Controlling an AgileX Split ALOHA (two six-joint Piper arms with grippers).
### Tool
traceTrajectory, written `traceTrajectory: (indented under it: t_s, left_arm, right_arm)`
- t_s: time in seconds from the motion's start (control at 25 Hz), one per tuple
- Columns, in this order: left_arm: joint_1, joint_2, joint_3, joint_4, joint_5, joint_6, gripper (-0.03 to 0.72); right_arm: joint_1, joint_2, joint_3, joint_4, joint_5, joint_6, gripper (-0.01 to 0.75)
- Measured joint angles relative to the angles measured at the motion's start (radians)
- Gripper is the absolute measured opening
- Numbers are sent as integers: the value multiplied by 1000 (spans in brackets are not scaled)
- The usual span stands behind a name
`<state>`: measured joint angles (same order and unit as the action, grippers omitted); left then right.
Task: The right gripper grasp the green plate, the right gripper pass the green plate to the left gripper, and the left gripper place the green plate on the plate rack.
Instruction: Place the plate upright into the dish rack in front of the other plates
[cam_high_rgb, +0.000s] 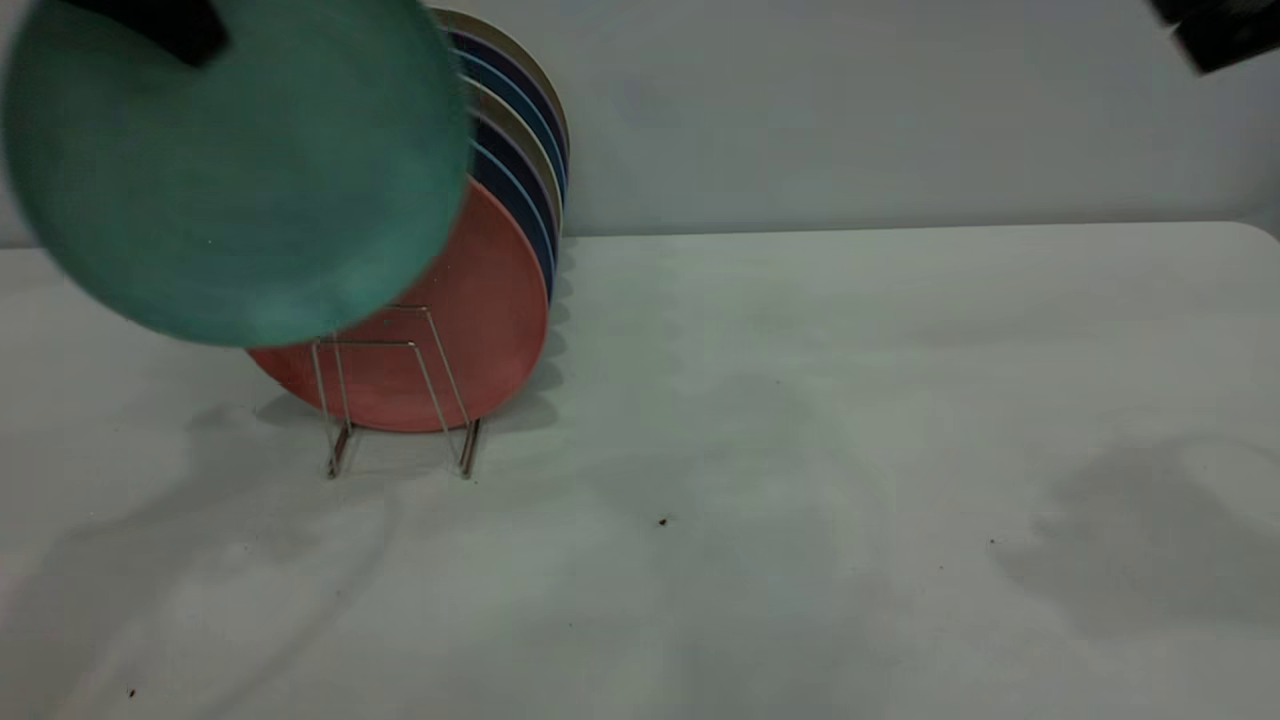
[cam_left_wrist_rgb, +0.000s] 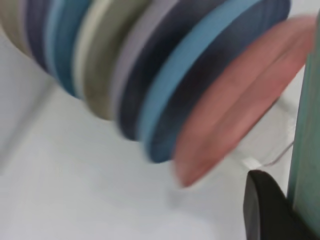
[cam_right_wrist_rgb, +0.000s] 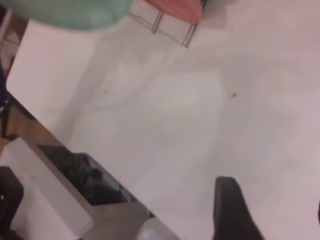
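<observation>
the left gripper (cam_high_rgb: 170, 30) has its fingers closed on the green plate (cam_high_rgb: 240, 170), above the plate rack (cam_high_rgb: 395, 395); misaligned lowering could strike the salmon plate (cam_high_rgb: 470, 320). the right gripper's (cam_high_rgb: 1215, 30) fingers: cannot tell.

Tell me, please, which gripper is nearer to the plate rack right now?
Left. The left gripper holds the green plate by its top edge, just above and in front of the plate rack. The right gripper is raised far off at the opposite side, holding nothing.
</observation>
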<state>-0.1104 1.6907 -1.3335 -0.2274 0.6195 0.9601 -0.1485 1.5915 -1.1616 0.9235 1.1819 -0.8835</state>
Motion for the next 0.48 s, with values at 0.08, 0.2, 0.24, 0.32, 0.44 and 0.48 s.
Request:
traceTrajectory:
  t_s: [0.08, 0.2, 0.24, 0.32, 0.44, 0.48]
  left_arm:
    - [19, 0, 0, -18, 0, 165, 132]
    - [37, 7, 0, -101, 4, 376, 132]
    - [43, 9, 0, -131, 4, 426, 132]
    - [47, 10, 0, -182, 9, 544, 132]
    - [48, 10, 0, -203, 16, 727, 132]
    - [48, 10, 0, -208, 17, 784, 132]
  right_arm:
    - [0, -74, 71, -16, 2, 11, 428]
    - [0, -190, 200, -51, 8, 18, 428]
    - [0, -231, 248, -62, 10, 21, 428]
    - [0, -312, 329, -80, 11, 37, 428]
    - [0, -423, 435, -108, 14, 76, 428]
    - [0, -455, 467, -113, 14, 94, 428]
